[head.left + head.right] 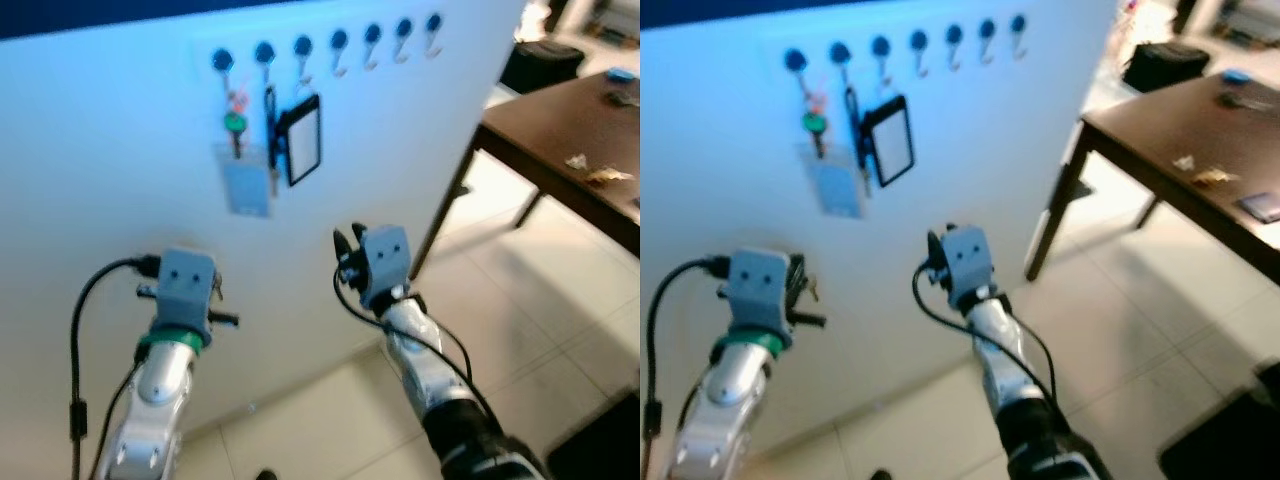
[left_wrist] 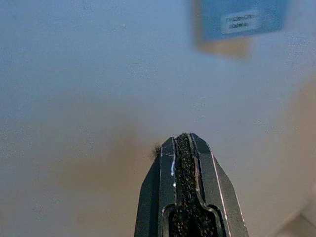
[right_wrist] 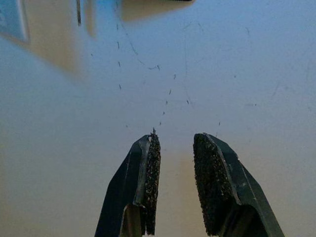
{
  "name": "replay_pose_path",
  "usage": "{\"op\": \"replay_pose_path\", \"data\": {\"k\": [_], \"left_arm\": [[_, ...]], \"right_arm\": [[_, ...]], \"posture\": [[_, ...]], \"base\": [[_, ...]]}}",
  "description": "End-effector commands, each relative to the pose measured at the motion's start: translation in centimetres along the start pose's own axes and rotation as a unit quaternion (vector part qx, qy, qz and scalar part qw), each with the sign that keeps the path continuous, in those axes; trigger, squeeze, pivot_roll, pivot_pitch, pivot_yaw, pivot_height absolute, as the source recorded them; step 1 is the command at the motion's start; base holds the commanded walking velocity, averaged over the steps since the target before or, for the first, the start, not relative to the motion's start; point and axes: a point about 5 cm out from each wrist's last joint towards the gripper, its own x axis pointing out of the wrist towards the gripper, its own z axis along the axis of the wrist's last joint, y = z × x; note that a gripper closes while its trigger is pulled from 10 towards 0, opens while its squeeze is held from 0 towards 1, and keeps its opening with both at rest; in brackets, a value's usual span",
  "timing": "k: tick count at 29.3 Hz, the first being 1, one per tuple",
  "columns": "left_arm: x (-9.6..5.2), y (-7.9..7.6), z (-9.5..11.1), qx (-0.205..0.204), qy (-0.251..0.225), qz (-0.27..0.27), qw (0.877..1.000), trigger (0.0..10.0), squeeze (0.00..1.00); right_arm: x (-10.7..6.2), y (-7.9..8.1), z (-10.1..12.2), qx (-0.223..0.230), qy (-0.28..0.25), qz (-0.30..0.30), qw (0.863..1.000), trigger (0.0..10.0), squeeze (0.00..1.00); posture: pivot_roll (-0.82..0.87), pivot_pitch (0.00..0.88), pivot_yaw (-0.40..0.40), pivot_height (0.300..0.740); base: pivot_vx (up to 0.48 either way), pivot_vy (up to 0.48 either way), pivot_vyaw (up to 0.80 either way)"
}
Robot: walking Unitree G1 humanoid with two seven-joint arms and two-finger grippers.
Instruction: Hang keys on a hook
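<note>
While both of my arms are raised toward the white wall (image 1: 120, 170), my left tool (image 2: 185, 148) has its two black fingers pressed flat together, pad against pad, with its tip close to the wall. Small metal keys (image 1: 215, 288) seem to poke out beside that tool's housing in the head views, but I cannot tell for sure whether they are pinched in it. My right tool (image 3: 175, 143) stands narrowly parted, a plain gap between its rough pads (image 3: 210, 177), holding nothing and pointing at bare wall marked with faint scratches. Above both tools a row of hooks (image 1: 340, 42) with blue round heads runs across the wall. From the hooks at the left end hang a green key tag (image 1: 234, 122), a pale blue card (image 1: 246, 180) and a black-framed badge holder (image 1: 304, 140); the hooks further right are bare. Off to my right stands a dark brown table (image 1: 560, 150) with a few small items on it, over a pale tiled floor (image 1: 520, 300).
</note>
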Motion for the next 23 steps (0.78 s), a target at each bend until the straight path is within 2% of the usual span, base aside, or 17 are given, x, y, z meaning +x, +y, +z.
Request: {"op": "replay_pose_path", "data": {"k": [1,5,8,10,18,23], "left_arm": [[-0.3,0.6,-0.6,0.008,0.011,0.008,1.0,10.0,0.0],[-0.3,0.6,0.0,-0.001,0.001,0.006,1.0,10.0,0.0],[-0.3,0.5,0.3,-0.004,-0.004,0.005,1.0,10.0,0.0],[-0.2,-0.1,0.7,-0.012,-0.01,-0.003,1.0,10.0,0.0],[-0.4,-0.4,0.1,-0.016,0.0,-0.006,1.0,10.0,0.0],[-0.4,-0.2,-0.1,-0.016,0.006,-0.002,1.0,10.0,0.0]], "right_arm": [[-0.1,0.3,-0.3,0.007,0.008,0.001,1.0,10.0,0.0],[-0.1,0.1,0.1,0.006,-0.003,0.0,1.0,10.0,0.0],[-0.1,0.0,0.3,0.011,-0.007,-0.004,1.0,10.0,0.0],[-0.1,-0.1,0.4,0.02,-0.011,-0.01,1.0,10.0,0.0],[-0.1,0.0,0.3,0.02,-0.011,-0.008,1.0,10.0,0.0],[-0.1,0.0,0.3,0.021,-0.009,-0.008,1.0,10.0,0.0]], "posture": [[-0.07,0.032,0.04,0.74],[-0.06,0.033,0.04,0.74],[-0.06,0.038,0.041,0.74],[-0.06,0.041,0.043,0.74],[-0.06,0.043,0.043,0.74],[-0.06,0.043,0.043,0.74]], "base": [[0.0,0.0,0.78],[0.0,0.0,0.77],[0.0,0.0,0.0],[0.0,0.0,0.0],[0.0,0.0,0.0],[-0.394,0.0,0.0]]}}
